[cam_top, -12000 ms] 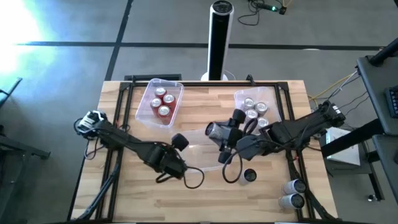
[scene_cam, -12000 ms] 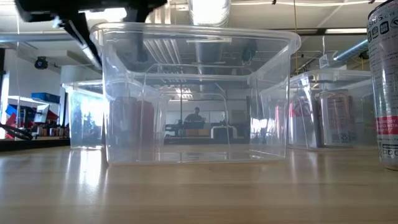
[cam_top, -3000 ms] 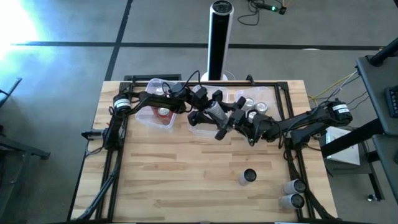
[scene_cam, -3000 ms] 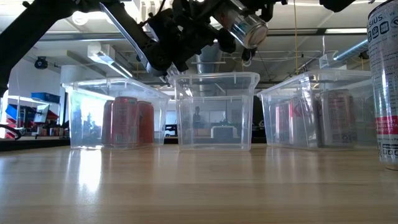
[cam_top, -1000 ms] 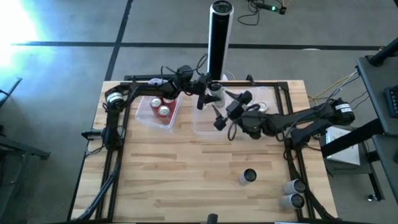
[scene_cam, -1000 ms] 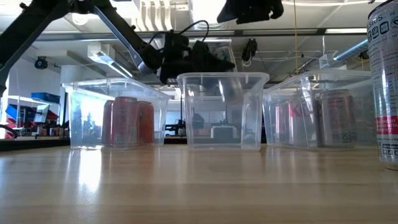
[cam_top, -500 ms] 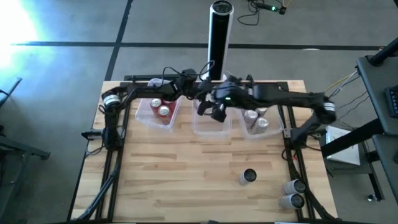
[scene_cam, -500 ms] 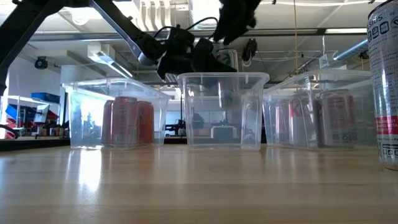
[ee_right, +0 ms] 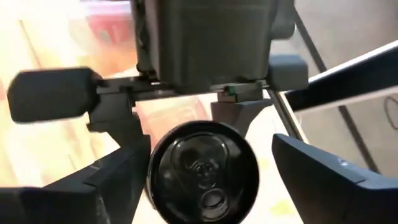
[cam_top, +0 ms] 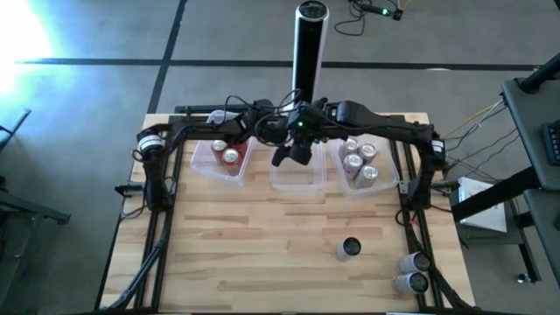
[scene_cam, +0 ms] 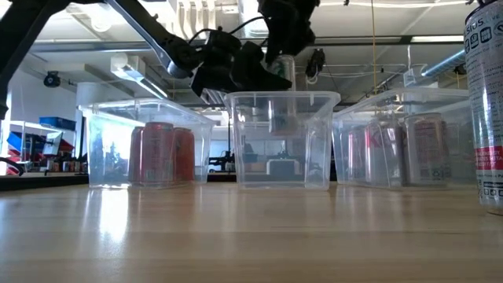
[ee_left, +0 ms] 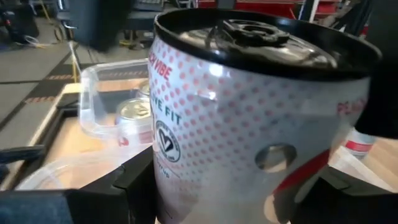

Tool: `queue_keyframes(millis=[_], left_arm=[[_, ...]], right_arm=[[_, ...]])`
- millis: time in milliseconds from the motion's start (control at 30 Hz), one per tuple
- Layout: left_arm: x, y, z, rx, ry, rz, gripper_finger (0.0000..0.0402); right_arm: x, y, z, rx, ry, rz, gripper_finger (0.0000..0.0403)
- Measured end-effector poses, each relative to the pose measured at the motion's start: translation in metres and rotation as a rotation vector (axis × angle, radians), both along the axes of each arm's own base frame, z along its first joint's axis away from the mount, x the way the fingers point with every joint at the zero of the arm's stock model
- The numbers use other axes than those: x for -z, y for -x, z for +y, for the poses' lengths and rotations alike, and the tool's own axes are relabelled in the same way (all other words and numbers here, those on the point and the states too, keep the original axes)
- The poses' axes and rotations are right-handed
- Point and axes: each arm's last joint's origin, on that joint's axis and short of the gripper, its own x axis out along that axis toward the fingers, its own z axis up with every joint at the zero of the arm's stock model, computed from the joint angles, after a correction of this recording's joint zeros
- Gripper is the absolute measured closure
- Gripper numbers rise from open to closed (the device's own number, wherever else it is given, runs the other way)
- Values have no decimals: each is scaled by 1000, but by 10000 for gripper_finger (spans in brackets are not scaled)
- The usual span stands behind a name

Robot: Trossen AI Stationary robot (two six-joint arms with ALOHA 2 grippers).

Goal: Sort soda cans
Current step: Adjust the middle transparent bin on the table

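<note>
Both arms are meeting above the far edge of the empty middle tub point(cam_top: 297, 179), handing over a black-topped can point(ee_left: 249, 124). The left gripper point(ee_right: 199, 109) is clamping its fingers on the can's body. The right gripper point(cam_top: 293, 153) is facing the can's top, its fingers spread wide on either side without touching. Next, it seems, the can needs lowering into the middle tub. Red cans point(cam_top: 226, 150) are sitting in the left tub, silver cans point(cam_top: 357, 160) in the right.

Grey concrete floor point(cam_top: 96, 35) with dark seam lines all around the wooden table point(cam_top: 262, 254), a tall black-and-white tower thing point(cam_top: 308, 52) behind it, bright glare in one corner, and ceiling ducts point(scene_cam: 212, 16) and strip lights overhead.
</note>
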Motion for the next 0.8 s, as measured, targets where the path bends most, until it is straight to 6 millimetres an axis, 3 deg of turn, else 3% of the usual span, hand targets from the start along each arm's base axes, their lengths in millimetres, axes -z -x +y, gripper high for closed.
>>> queue_keyframes(millis=[200, 533, 800], left_arm=[[-2, 5, -4, 2, -15, -25, 157], [-2, 4, -6, 1, -6, -20, 154], [-15, 15, -2, 78, 21, -33, 97]], right_arm=[[6, -4, -2, -73, -155, -28, 110], [9, -4, -2, -55, -161, -5, 139], [6, -2, -1, -92, -123, 0, 147]])
